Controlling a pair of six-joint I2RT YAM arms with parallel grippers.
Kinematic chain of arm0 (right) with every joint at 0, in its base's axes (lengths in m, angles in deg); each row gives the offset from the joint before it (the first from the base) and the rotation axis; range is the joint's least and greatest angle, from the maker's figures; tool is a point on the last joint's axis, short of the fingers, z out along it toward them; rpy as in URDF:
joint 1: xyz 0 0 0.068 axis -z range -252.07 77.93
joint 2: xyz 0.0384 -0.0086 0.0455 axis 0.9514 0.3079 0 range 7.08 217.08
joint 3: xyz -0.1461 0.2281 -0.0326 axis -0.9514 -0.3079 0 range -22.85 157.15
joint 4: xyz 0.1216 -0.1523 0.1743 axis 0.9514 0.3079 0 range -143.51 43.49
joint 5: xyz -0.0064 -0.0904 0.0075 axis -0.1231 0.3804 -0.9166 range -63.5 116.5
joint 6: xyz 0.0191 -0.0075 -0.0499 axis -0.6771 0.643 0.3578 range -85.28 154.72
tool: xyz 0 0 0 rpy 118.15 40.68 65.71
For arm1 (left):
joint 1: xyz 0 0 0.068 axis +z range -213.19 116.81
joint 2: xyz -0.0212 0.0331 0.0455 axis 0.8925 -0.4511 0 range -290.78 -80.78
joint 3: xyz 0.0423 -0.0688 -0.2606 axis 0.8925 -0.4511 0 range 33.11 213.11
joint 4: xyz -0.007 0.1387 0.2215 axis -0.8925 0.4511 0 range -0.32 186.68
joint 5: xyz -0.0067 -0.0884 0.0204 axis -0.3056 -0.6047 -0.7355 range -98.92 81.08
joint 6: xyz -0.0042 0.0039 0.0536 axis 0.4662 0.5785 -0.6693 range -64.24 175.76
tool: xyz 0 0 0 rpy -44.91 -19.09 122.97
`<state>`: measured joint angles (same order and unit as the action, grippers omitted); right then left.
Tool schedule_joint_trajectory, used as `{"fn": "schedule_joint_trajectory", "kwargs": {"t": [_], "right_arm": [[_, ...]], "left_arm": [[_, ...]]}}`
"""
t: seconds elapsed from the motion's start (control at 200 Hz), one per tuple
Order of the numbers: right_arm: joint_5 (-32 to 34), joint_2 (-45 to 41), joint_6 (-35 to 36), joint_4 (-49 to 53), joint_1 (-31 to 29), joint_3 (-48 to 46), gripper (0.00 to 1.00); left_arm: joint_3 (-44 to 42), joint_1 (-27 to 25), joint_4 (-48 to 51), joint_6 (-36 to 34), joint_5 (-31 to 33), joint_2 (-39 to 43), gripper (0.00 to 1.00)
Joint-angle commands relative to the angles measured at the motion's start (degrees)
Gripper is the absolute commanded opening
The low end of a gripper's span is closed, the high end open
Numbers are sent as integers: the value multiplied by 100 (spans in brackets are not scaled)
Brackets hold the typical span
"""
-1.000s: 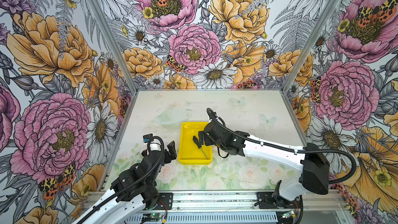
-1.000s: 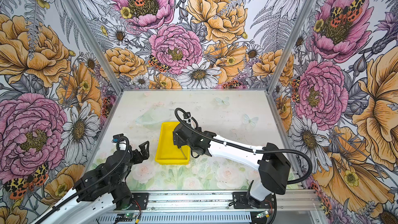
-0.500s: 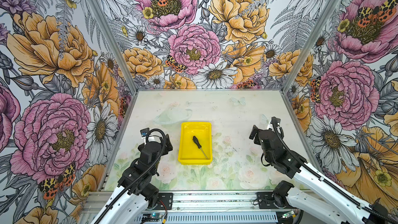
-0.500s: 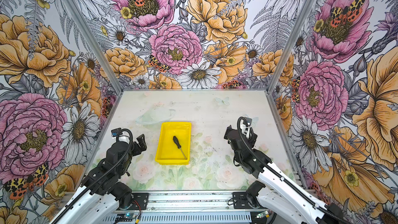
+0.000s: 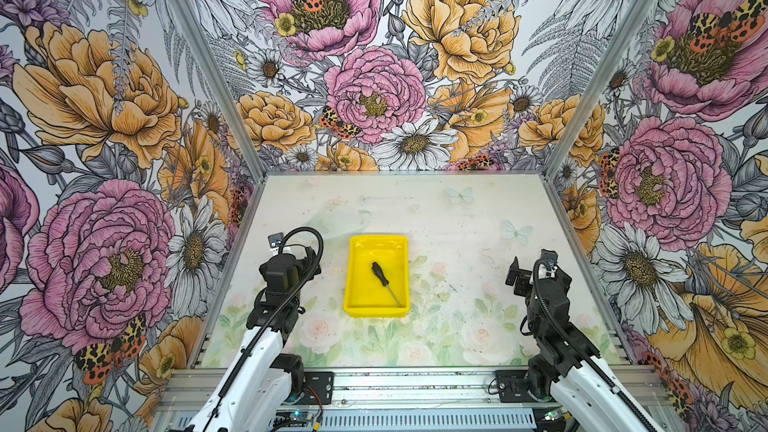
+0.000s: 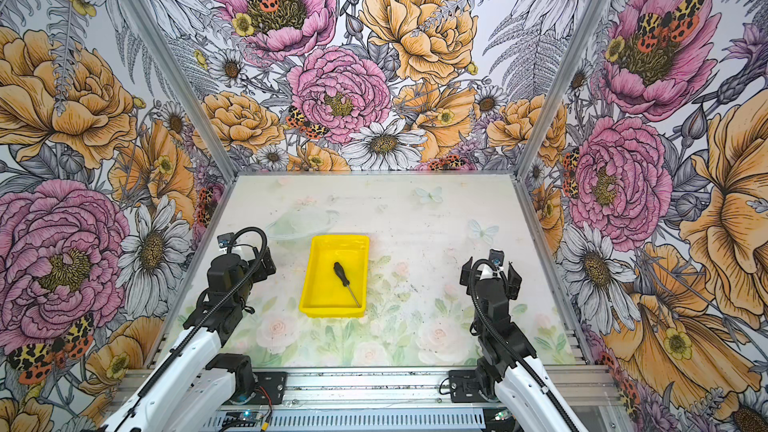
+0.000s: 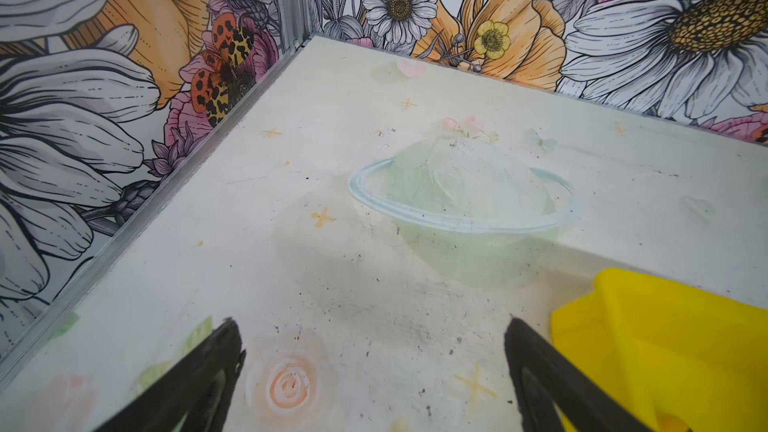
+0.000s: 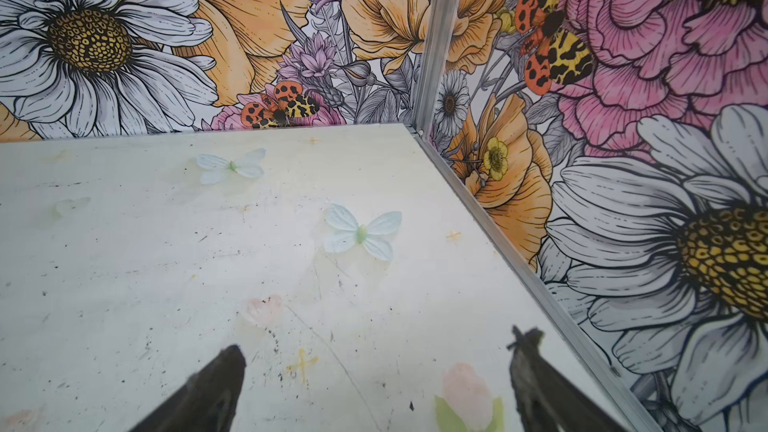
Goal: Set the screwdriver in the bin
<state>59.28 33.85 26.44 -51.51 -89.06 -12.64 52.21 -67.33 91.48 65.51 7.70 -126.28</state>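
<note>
Yellow bin (image 5: 365, 299) on the counter (image 5: 457, 218) holds the screwdriver (image 5: 385, 281) lying slantwise inside, left gripper (image 7: 372, 326) just beside the bin and right gripper (image 8: 380, 340) well apart from it, both spread wide and empty

Bin (image 5: 378, 238) open from above, bare table (image 5: 457, 251) all around it, walls (image 5: 374, 76) close three sides, left arm (image 5: 282, 280) just beside it and right arm (image 5: 544, 301) well apart from it

White arm links (image 5: 268, 353), black joints (image 5: 544, 305) — looped black cables (image 5: 320, 243).
</note>
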Motion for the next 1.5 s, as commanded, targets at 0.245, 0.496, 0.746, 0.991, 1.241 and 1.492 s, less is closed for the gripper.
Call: {"fn": "schedule_joint_trajectory", "kwargs": {"t": [0.245,0.496,0.746,0.991,1.241,1.492], "right_arm": [[-1625,2535,472,-3321,1041,-139,100],[-2222,4534,800,-4830,1359,481,100],[-2539,6119,740,-6253,1488,652,99],[-2261,6128,311,-5116,1705,1245,99],[-2269,6137,318,-5146,1717,1239,99],[-2275,6139,318,-5143,1717,1237,100]], "left_arm": [[-163,282,-2780,-569,-104,-1715,99],[142,531,-3781,-816,-662,-2733,99],[192,830,-4968,-540,-1104,-3653,99],[136,728,-5769,-763,-1434,-4317,99],[183,453,-5712,-917,-860,-4342,99],[204,246,-5677,-1055,-510,-4349,99]]}}
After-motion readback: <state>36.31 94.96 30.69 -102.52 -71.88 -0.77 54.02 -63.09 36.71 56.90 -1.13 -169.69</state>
